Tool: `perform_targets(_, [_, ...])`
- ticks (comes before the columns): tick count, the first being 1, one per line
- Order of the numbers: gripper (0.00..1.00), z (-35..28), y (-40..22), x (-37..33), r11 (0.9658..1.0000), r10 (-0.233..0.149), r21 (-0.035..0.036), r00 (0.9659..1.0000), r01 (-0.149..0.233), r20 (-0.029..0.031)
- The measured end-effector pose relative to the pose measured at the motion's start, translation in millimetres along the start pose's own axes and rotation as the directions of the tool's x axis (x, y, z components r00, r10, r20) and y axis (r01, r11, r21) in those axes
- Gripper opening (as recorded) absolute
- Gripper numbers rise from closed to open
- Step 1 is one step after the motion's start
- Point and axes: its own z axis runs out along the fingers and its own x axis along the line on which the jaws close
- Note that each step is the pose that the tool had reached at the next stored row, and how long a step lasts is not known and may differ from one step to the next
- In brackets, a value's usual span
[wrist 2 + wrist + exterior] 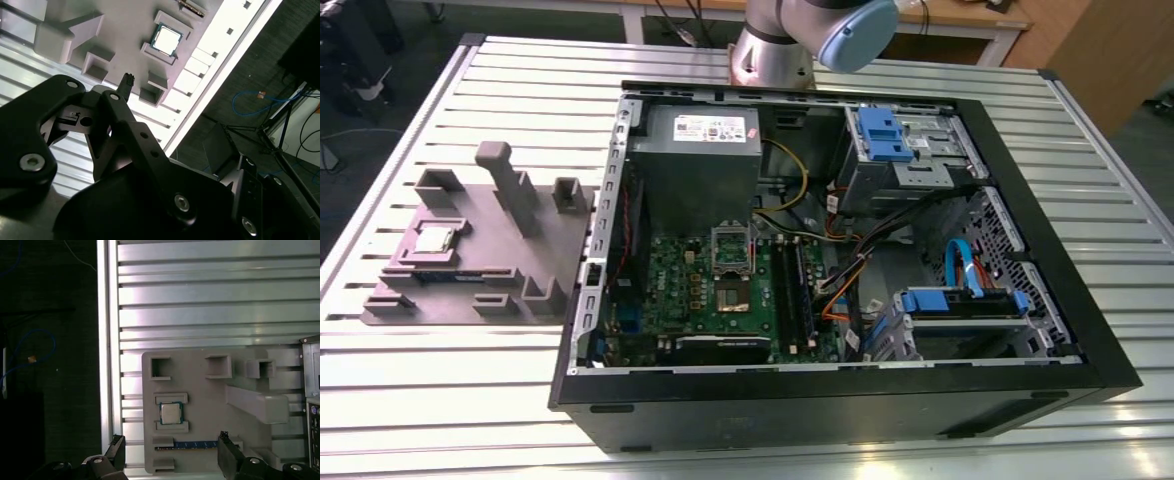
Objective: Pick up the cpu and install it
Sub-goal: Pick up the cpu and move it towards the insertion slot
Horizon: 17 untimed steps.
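The cpu [434,238] is a small silver square lying in a pocket of the grey fixture plate [520,250], on the slatted table at the exterior view's left. Both wrist views look down on the cpu [170,413] [167,39]. My gripper [171,454] hangs above the fixture, open, its black fingers [226,452] spread wide and nothing between them. The cpu sits just beyond the fingertips, apart from them. Inside the open computer case, the green motherboard [781,300] carries the socket [731,292], with its metal frame [730,243] raised.
The black case [1041,250] holds a grey power supply [700,140], blue drive brackets [881,135] and cables [847,275]. The fixture has tall grey posts [496,170] and a blue memory stick [195,445] beside the cpu pocket. The table edge [107,340] drops to dark floor.
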Motion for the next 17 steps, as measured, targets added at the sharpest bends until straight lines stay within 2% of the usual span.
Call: perform_targets(17, [0.82,5.5,-0.2,0.0,1.0,0.0,0.0,1.0,0.0,-0.0001])
